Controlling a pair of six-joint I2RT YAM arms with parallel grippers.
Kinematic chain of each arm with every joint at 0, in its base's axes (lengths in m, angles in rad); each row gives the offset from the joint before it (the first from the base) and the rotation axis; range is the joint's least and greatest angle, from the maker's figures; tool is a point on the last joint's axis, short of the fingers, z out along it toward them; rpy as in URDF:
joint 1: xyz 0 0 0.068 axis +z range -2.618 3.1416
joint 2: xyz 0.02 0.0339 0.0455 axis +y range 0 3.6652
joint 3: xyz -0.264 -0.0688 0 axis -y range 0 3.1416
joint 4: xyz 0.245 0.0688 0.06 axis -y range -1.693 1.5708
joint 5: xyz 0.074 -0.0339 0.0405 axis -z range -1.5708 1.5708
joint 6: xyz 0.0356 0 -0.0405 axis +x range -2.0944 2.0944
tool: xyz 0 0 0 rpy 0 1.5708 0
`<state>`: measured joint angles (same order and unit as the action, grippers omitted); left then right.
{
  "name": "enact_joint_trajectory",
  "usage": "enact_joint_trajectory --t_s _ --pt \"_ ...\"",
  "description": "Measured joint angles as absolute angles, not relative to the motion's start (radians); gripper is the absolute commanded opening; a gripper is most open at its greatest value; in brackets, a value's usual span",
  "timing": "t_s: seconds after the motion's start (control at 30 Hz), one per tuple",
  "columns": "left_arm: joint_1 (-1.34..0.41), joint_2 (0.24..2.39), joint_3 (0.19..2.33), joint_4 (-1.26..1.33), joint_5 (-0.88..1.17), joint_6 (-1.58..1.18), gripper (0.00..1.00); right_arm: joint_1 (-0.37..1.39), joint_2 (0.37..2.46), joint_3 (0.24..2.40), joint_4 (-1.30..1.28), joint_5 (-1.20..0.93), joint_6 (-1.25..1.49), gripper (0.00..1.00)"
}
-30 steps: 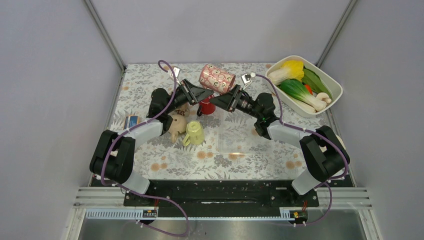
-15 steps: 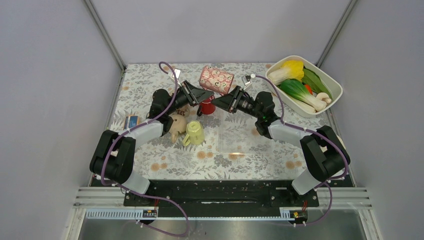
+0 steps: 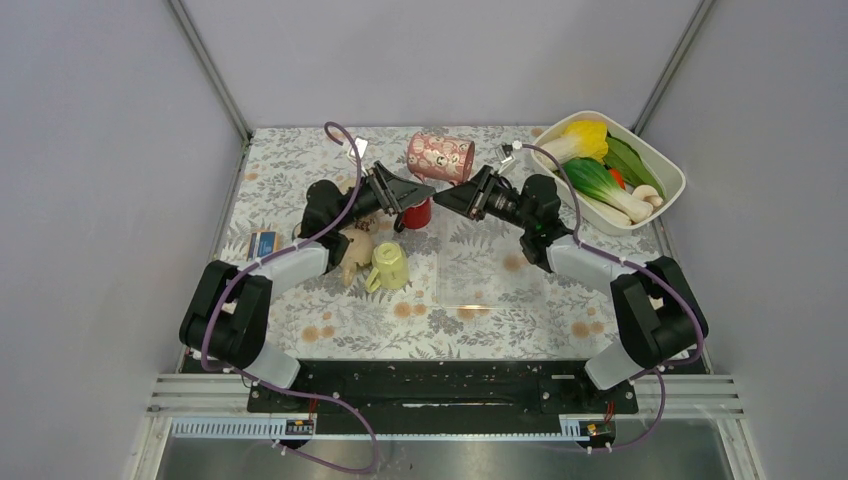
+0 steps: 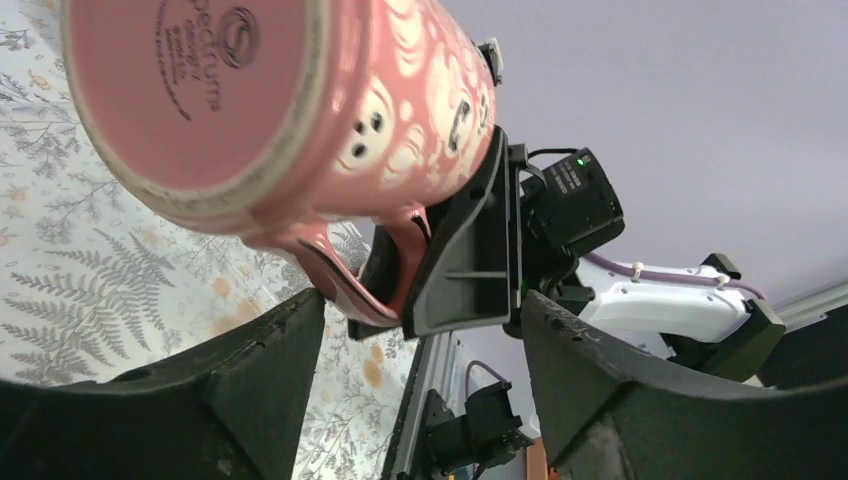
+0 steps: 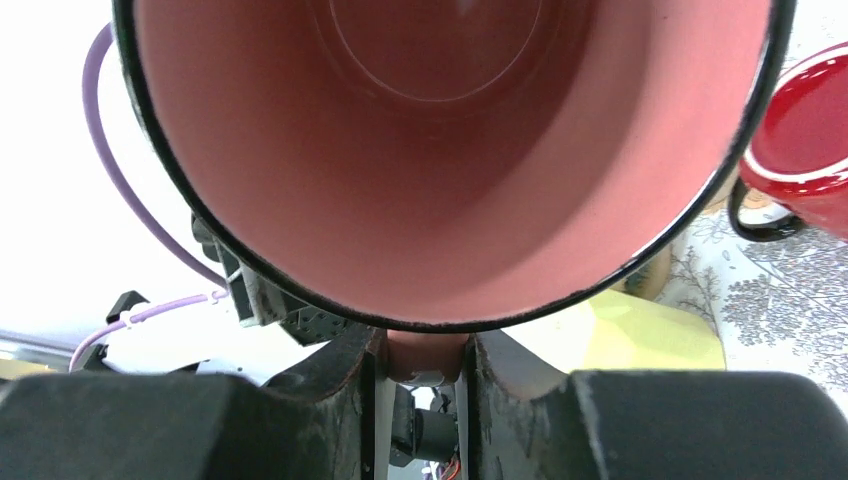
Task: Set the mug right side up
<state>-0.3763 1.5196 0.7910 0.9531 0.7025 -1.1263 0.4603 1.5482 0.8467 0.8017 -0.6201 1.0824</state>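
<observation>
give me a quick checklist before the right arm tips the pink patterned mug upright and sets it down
1. Right gripper clamped on the handle of the pink patterned ceramic mug: ok, its fingers pinch it.
2. Left gripper open: ok, jaws wide.
3. Left fingers clear of the mug: cannot tell, one sits close to the handle.
4. Mug upright: not ok, it hangs on its side in the air.
5. Free landing spot: cannot tell, a glossy red mug stands close by.
</observation>
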Motion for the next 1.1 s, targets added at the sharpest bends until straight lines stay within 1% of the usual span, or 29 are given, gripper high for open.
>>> enact_joint_trajectory --t_s 0.13,0.17,0.37,0.6,0.87,1.1 --pt "-0.379 1.520 0.791 0.979 0.720 -1.122 0.96 0.435 1.542 0.847 0.767 -0.617 1.073 0.00" --pt "-0.379 1.519 0.791 0.988 0.722 -1.121 0.99 0.430 1.542 0.847 0.760 -0.617 1.070 0.00" --pt "-0.372 1.509 0.792 0.963 0.732 -1.096 0.99 0.386 1.538 0.847 0.706 -0.619 1.053 0.00" --pt "-0.295 1.489 0.825 0.814 0.742 -0.999 0.99 0.292 1.519 0.847 0.632 -0.622 0.989 0.00" --pt "-0.178 1.434 0.912 0.585 0.783 -0.802 0.99 0.221 1.494 0.847 0.493 -0.620 0.850 0.00" --pt "-0.019 1.333 0.983 0.270 0.813 -0.572 0.99 0.204 1.438 0.862 0.269 -0.614 0.670 0.00"
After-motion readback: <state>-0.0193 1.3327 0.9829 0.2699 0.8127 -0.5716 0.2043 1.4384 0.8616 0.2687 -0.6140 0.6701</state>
